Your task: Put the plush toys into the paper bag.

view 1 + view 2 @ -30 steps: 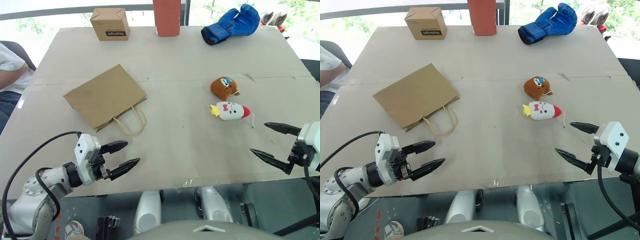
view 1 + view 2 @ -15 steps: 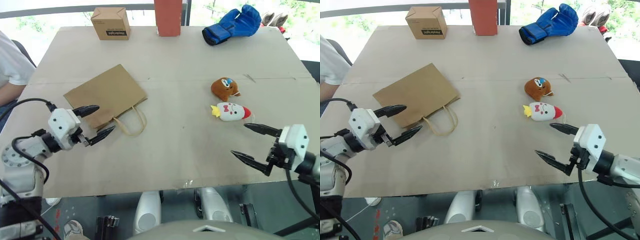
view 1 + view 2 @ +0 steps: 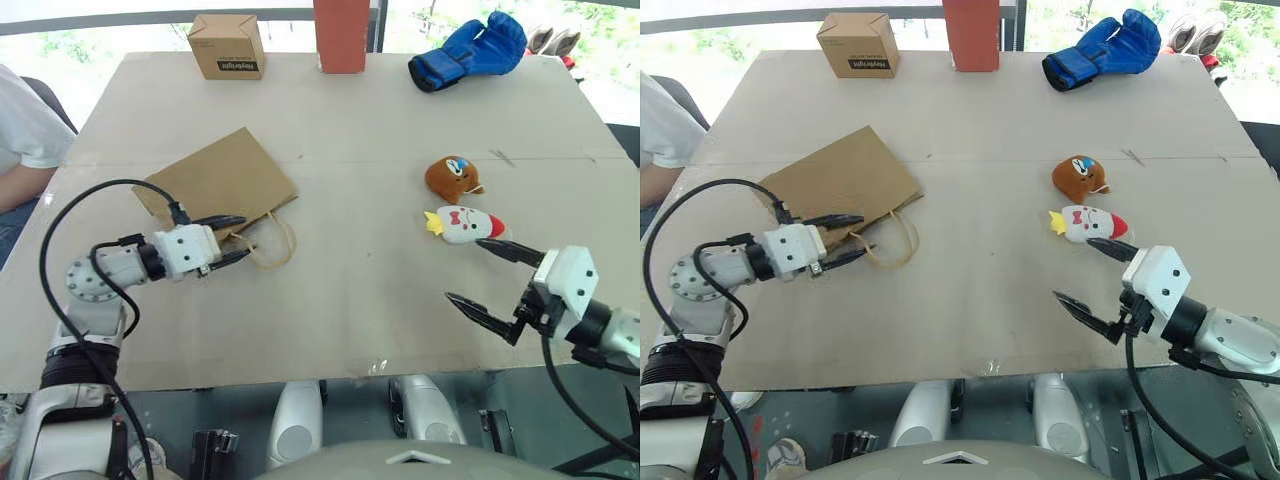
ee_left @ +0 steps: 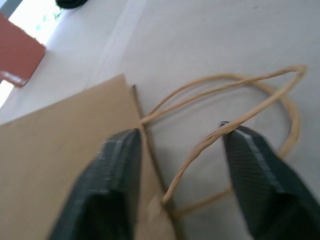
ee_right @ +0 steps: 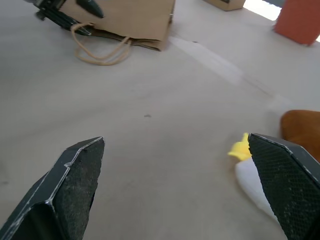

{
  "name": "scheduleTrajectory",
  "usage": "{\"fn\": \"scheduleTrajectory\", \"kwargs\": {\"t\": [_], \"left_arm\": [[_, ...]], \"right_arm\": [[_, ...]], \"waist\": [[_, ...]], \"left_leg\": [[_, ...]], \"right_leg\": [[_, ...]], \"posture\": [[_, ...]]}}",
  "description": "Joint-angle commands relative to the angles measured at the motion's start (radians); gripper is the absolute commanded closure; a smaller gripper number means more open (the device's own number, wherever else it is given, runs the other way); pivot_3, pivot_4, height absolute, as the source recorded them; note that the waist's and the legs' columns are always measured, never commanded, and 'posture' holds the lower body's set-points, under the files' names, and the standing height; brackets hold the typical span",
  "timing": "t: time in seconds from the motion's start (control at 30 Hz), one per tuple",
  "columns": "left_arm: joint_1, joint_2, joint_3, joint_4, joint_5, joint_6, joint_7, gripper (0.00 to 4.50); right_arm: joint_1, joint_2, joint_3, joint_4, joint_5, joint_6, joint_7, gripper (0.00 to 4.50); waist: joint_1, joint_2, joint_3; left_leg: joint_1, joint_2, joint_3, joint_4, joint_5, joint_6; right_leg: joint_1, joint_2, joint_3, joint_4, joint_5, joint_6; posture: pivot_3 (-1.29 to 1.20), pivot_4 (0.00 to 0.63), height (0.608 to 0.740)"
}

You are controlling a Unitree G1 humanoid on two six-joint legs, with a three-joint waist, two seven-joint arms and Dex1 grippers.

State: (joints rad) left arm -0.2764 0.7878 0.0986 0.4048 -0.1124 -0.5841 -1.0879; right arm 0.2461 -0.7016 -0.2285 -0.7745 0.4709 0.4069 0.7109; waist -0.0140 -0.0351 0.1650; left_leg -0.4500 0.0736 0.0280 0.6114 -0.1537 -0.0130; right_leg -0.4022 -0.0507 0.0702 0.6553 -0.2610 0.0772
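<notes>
The bag [image 3: 222, 185] is flat brown kraft paper, lying on the table [image 3: 350, 110] at about 10 o'clock from the table's middle, its two twisted paper loop handles [image 3: 270, 240] splayed toward the near edge. The left gripper [image 3: 238, 240] sits at the bag's mouth, its ribbed black fingers [image 4: 112, 185] parted with one over the paper edge and one against a handle loop; nothing is pinched between them.

The two toys lie at about 3 o'clock, well apart from the bag: a rounded brown plush [image 3: 451, 178], fuzzy, with a blue-white face patch, and just nearer, a smooth white egg-shaped chicken [image 3: 462, 224] with yellow and red trim.

The right gripper [image 3: 493, 281] hovers just short of the chicken, its pointed fingers spread wide and empty.
</notes>
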Motion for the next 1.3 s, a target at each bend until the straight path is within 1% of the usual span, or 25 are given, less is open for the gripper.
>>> {"fn": "scheduleTrajectory", "kwargs": {"t": [0.03,0.07,0.1,0.13,0.2,0.23,0.27,0.3,0.37,0.43,0.47,0.5,0.53,0.57,0.63,0.73,0.83,0.97,1.07,1.2,1.3], "left_arm": [[-0.006,0.001,-0.005,-0.032,-0.038,-0.006,-0.003,3.86],[-0.001,-0.009,-0.006,-0.063,-0.077,0.029,-0.011,4.21],[0.003,-0.016,-0.007,-0.085,-0.106,0.056,-0.017,4.43],[0.007,-0.020,-0.006,-0.102,-0.127,0.076,-0.022,4.43],[-0.020,-0.063,0.028,-0.185,-0.244,0.238,0.035,4.50],[-0.029,-0.078,0.040,-0.216,-0.282,0.295,0.057,4.50],[-0.037,-0.092,0.049,-0.250,-0.316,0.352,0.079,4.50],[-0.039,-0.099,0.045,-0.287,-0.334,0.386,0.082,4.50],[-0.038,-0.110,0.021,-0.363,-0.352,0.444,0.081,4.50],[-0.045,-0.135,-0.008,-0.437,-0.376,0.502,0.090,4.50],[-0.051,-0.151,-0.023,-0.475,-0.391,0.530,0.094,4.50],[-0.055,-0.166,-0.034,-0.509,-0.399,0.556,0.102,4.50],[-0.057,-0.177,-0.042,-0.533,-0.405,0.576,0.106,4.50],[-0.059,-0.185,-0.046,-0.554,-0.410,0.594,0.109,4.50],[-0.071,-0.214,-0.062,-0.602,-0.435,0.645,0.133,4.50],[-0.078,-0.246,-0.085,-0.651,-0.449,0.689,0.145,4.50],[-0.097,-0.288,-0.096,-0.660,-0.445,0.700,0.163,4.50],[-0.108,-0.321,-0.092,-0.670,-0.447,0.721,0.190,4.50],[-0.126,-0.327,-0.061,-0.648,-0.443,0.735,0.229,4.50],[-0.193,-0.317,-0.010,-0.575,-0.410,0.747,0.308,4.50],[-0.255,-0.311,0.026,-0.517,-0.376,0.754,0.375,4.50]], "right_arm": [[-0.011,0.006,0.018,-0.044,-0.035,-0.003,-0.043,0.00],[-0.019,0.001,0.041,-0.051,-0.077,0.011,-0.075,0.00],[-0.025,-0.002,0.057,-0.055,-0.108,0.022,-0.098,0.00],[-0.030,-0.004,0.069,-0.060,-0.130,0.030,-0.115,0.00],[-0.140,0.056,0.152,-0.004,-0.090,0.099,-0.144,0.55],[-0.186,0.082,0.187,0.020,-0.079,0.130,-0.159,1.02],[-0.245,0.117,0.246,0.058,-0.104,0.136,-0.170,1.54],[-0.306,0.157,0.310,0.113,-0.144,0.124,-0.179,1.74],[-0.411,0.229,0.423,0.239,-0.220,0.063,-0.178,2.67],[-0.507,0.300,0.496,0.385,-0.273,-0.007,-0.170,3.53],[-0.552,0.331,0.522,0.458,-0.293,-0.044,-0.161,3.81],[-0.589,0.354,0.542,0.525,-0.314,-0.085,-0.149,4.34],[-0.616,0.369,0.553,0.572,-0.330,-0.117,-0.140,4.43],[-0.637,0.383,0.557,0.611,-0.338,-0.142,-0.134,4.43],[-0.709,0.433,0.562,0.724,-0.340,-0.187,-0.119,4.43],[-0.779,0.495,0.568,0.854,-0.329,-0.232,-0.071,4.43],[-0.814,0.553,0.581,0.981,-0.328,-0.248,-0.020,4.43],[-0.821,0.619,0.596,1.100,-0.359,-0.282,-0.011,4.43],[-0.809,0.638,0.611,1.148,-0.397,-0.293,-0.030,4.43],[-0.788,0.673,0.612,1.163,-0.446,-0.277,-0.113,4.43],[-0.801,0.726,0.601,1.183,-0.474,-0.245,-0.199,4.43]], "waist": [[0.001,0.000,0.000],[0.001,0.000,0.000],[0.001,0.000,0.000],[0.001,0.000,0.000],[0.001,-0.001,0.000],[0.000,-0.001,0.000],[-0.001,-0.001,0.000],[-0.002,-0.002,-0.001],[-0.006,-0.002,-0.001],[-0.005,-0.002,-0.001],[-0.004,-0.002,0.000],[-0.001,-0.002,0.000],[0.004,-0.002,0.000],[0.005,-0.002,0.000],[0.003,-0.002,0.000],[-0.001,-0.001,0.000],[-0.002,-0.001,0.000],[-0.002,-0.001,0.000],[-0.002,-0.001,0.000],[-0.002,-0.001,0.000],[-0.008,-0.001,0.000]], "left_leg": [[0.000,0.000,0.000,0.000,0.000,0.000],[0.001,0.000,-0.001,0.000,0.000,0.000],[0.001,0.000,-0.001,0.000,0.000,0.000],[0.001,0.000,-0.001,0.000,0.000,0.000],[0.001,0.000,-0.001,0.002,0.000,0.000],[0.001,0.000,-0.001,0.002,0.000,0.000],[0.001,0.001,-0.001,0.004,0.000,0.000],[0.001,0.001,-0.001,0.004,0.000,0.000],[0.001,0.001,-0.003,0.005,0.000,0.000],[0.001,0.001,-0.003,0.005,0.000,0.000],[0.001,0.001,-0.003,0.005,0.000,0.000],[0.000,0.001,-0.003,0.005,0.000,0.000],[0.000,0.000,-0.004,0.005,0.000,0.000],[-0.002,0.000,-0.005,0.005,0.000,0.000],[-0.002,0.000,-0.005,0.005,0.000,0.000],[-0.001,0.000,-0.006,0.005,0.001,0.000],[0.000,0.001,-0.006,0.005,0.001,0.000],[0.000,0.001,-0.006,0.005,0.001,0.000],[0.000,0.001,-0.006,0.005,0.001,0.000],[0.000,0.001,-0.006,0.005,0.001,0.000],[0.001,0.001,-0.007,0.005,0.001,0.000]], "right_leg": [[0.000,0.000,0.000,0.001,0.000,0.000],[0.000,0.001,0.000,0.002,0.000,0.000],[0.000,0.001,0.000,0.002,0.000,0.000],[0.000,0.001,0.000,0.003,0.000,0.000],[0.000,0.001,0.000,0.003,0.000,0.000],[0.001,0.001,0.000,0.003,0.000,0.000],[0.001,0.001,-0.001,0.004,0.000,0.000],[0.001,0.001,-0.001,0.004,0.000,0.000],[0.001,0.002,-0.001,0.005,0.000,0.000],[0.001,0.002,-0.001,0.006,0.000,0.000],[0.001,0.003,-0.001,0.006,0.000,0.000],[0.001,0.003,-0.001,0.006,0.000,0.000],[0.001,0.003,-0.001,0.006,0.000,0.001],[0.001,0.003,-0.001,0.005,0.002,0.004],[0.000,0.004,-0.002,0.005,0.002,0.004],[0.000,0.005,-0.002,0.006,0.002,0.005],[0.001,0.005,-0.002,0.007,0.002,0.005],[0.001,0.005,-0.002,0.007,0.002,0.005],[0.001,0.005,-0.002,0.007,0.002,0.005],[0.001,0.006,-0.002,0.008,0.002,0.005],[0.001,0.006,-0.002,0.008,0.002,0.005]], "posture": [[0.00,0.150,0.740],[0.00,0.150,0.740],[0.00,0.150,0.740],[0.00,0.150,0.740],[0.00,0.150,0.740],[0.00,0.150,0.740],[0.00,0.150,0.740],[0.00,0.150,0.740],[0.00,0.150,0.740],[0.00,0.150,0.740],[0.00,0.150,0.740],[0.00,0.150,0.740],[0.00,0.150,0.740],[0.00,0.150,0.740],[0.00,0.150,0.740],[0.00,0.150,0.740],[0.00,0.150,0.740],[0.00,0.150,0.740],[0.00,0.150,0.740],[0.00,0.150,0.740],[0.00,0.150,0.740]]}}
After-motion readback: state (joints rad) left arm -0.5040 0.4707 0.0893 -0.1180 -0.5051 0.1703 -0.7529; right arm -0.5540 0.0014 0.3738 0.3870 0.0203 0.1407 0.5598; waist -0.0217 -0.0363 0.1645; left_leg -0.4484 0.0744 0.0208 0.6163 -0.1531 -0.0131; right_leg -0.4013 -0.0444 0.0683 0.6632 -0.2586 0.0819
